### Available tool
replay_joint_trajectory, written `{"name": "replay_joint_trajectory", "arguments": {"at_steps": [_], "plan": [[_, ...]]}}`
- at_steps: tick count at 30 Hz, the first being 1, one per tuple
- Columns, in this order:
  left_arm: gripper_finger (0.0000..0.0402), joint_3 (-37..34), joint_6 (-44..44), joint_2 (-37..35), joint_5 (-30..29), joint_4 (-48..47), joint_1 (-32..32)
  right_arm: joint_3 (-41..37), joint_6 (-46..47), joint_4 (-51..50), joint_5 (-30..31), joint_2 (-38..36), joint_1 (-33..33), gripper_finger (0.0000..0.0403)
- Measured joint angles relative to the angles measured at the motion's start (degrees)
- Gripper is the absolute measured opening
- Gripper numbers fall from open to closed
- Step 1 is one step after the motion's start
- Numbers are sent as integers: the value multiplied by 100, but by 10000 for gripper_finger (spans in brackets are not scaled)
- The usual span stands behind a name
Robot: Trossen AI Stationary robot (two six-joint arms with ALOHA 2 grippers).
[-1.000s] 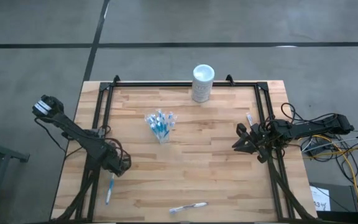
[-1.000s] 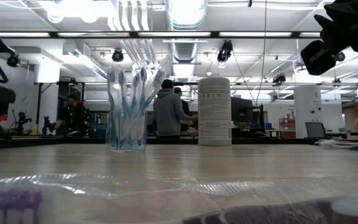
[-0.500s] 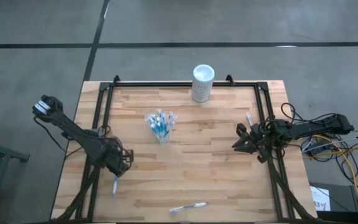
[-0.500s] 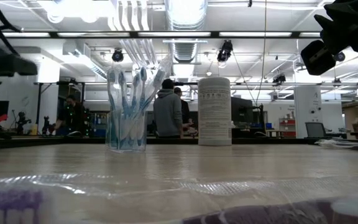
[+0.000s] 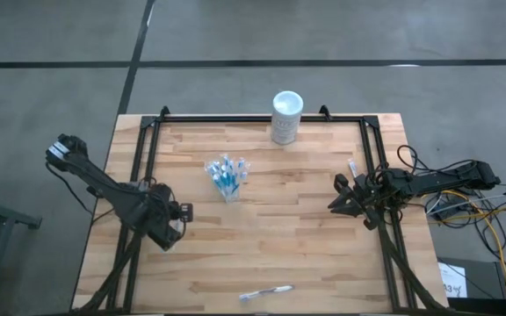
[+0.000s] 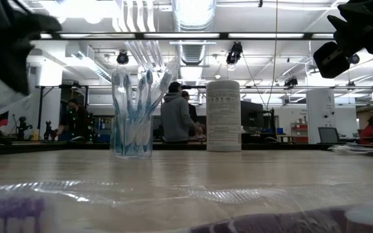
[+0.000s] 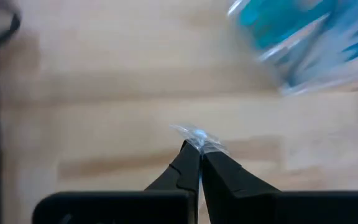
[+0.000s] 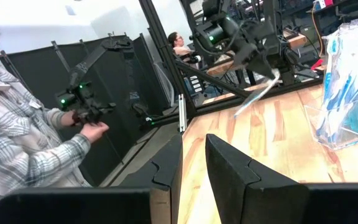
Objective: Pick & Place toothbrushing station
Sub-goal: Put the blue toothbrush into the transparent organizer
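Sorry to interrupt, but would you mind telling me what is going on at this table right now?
The robot is tidying toothbrushes into a clear cup near the middle of the table. Its left hand is shut on a wrapped toothbrush, held clear of the table on the left side. The right hand waits at the right edge. Another toothbrush lies near the front edge, and a white canister stands at the back.

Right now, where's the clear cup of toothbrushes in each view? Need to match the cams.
High view: the clear cup stands centre-left on the table, between the arms.
Low view: the cup is upright left of centre, beside the white cylinder.
Left wrist view: blurred, upper right corner.
Right wrist view: at the right edge.
Shared landmark: the white cylinder, in the high and low views only.
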Motion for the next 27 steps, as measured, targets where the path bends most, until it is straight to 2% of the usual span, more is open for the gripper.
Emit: {"name": "replay_joint_trajectory", "arguments": {"at_steps": [9, 18, 22, 27], "plan": [[12, 620, 713, -2, -1804, -472, 22, -2, 2, 2, 0, 0, -2, 68], [12, 921, 1547, -2, -4138, -423, 82, -2, 2, 2, 0, 0, -2, 68], [12, 926, 2228, 0, -4897, -48, 149, -2, 1, 1, 1, 0, 0, 68], [12, 884, 3531, 0, -5727, 1064, 226, 0, 0, 0, 1, -2, -1, 68]]}}
